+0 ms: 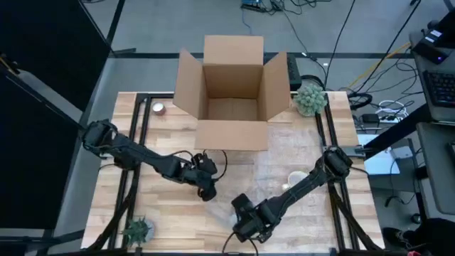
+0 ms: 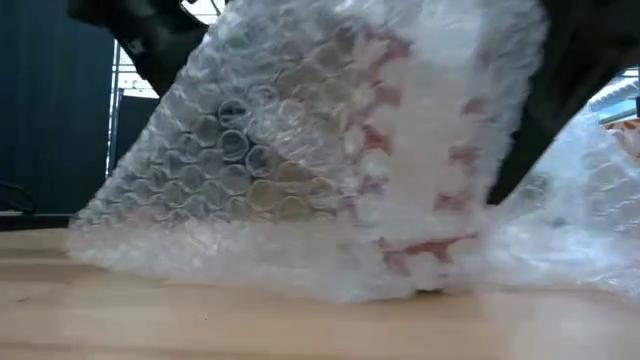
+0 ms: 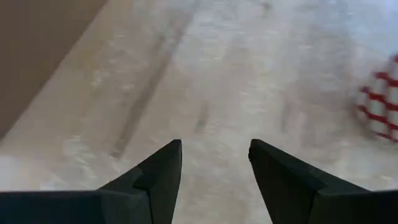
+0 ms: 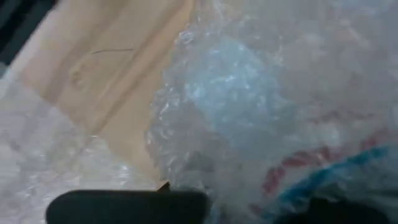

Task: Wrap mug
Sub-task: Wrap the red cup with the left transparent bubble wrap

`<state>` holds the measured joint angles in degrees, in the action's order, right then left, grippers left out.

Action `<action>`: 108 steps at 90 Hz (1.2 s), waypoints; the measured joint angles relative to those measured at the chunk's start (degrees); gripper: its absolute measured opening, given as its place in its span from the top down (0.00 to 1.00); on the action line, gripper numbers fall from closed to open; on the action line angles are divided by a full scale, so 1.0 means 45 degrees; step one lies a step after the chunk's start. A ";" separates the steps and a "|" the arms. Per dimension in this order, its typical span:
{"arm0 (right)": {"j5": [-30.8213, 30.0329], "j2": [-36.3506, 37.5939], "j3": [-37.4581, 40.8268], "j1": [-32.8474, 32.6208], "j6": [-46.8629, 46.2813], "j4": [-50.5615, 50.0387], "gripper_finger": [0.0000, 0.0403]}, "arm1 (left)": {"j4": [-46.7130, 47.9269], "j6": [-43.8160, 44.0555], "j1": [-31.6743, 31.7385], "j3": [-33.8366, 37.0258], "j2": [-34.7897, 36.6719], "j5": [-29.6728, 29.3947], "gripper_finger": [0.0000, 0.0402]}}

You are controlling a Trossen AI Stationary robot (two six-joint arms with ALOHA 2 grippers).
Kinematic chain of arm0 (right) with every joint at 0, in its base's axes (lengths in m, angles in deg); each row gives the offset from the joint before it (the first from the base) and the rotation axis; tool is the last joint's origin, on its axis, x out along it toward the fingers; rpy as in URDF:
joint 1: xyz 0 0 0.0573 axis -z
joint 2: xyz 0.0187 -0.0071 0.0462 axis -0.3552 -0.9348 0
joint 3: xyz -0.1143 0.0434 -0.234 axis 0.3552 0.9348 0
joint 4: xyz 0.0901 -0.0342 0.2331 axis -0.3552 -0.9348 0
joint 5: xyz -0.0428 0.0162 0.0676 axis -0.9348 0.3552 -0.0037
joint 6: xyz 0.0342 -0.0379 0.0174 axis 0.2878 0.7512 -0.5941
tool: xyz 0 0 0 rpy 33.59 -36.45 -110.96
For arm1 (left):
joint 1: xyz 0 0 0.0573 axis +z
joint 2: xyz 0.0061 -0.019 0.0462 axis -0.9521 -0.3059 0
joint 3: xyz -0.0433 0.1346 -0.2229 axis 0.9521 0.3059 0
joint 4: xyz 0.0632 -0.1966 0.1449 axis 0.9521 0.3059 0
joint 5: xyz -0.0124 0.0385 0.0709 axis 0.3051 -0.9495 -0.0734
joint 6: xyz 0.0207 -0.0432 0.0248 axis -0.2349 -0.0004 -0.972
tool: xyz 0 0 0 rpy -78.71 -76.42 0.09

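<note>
The table is pale wood, and a sheet of bubble wrap lies spread over its right half. From above, an open box stands at twelve o'clock, its flaps folded out. A small plant sits at the box's three o'clock, and another plant is down at the table's seven o'clock corner. A small round thing lies at the box's nine o'clock; I can't tell what it is.

The left gripper hangs over the wrap near the table's middle, at about six o'clock from the box. Its wrist camera shows the two dark fingers apart with nothing between them. In that same view a white mug with red checks shows at the edge, off to one side of the fingers and not touching them.

The right gripper is low at the table's six o'clock edge, with its arm running up toward three o'clock. Its wrist camera sees bunched wrap close against it, with red and blue marks showing through. The dark fingers show at the bottom edge there, but I can't tell whether they are clamped or loose.

At table height, a mound of wrap rises off the wood, with red checks showing through its right side. Dark arm parts stand behind it at both upper corners.
</note>
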<state>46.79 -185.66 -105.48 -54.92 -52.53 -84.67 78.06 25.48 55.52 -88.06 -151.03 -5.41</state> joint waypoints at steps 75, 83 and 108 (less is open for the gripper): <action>0.0341 0.0030 -0.0009 0.0273 -0.0102 -0.0040 0.97 | -0.0535 -0.1306 0.0409 0.0058 -0.1447 0.1400 0.99; 0.0384 0.0035 -0.0010 0.0398 -0.0107 -0.0053 0.97 | -0.0766 -0.1276 0.0151 0.0019 -0.0427 0.1155 1.00; 0.0609 0.0039 -0.0010 0.0903 -0.0043 0.0024 0.97 | -0.2409 -0.1430 -0.0821 0.0000 0.0832 0.1140 1.00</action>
<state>49.53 -185.48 -105.53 -50.86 -52.73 -84.56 67.22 19.05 51.83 -88.06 -147.28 -0.28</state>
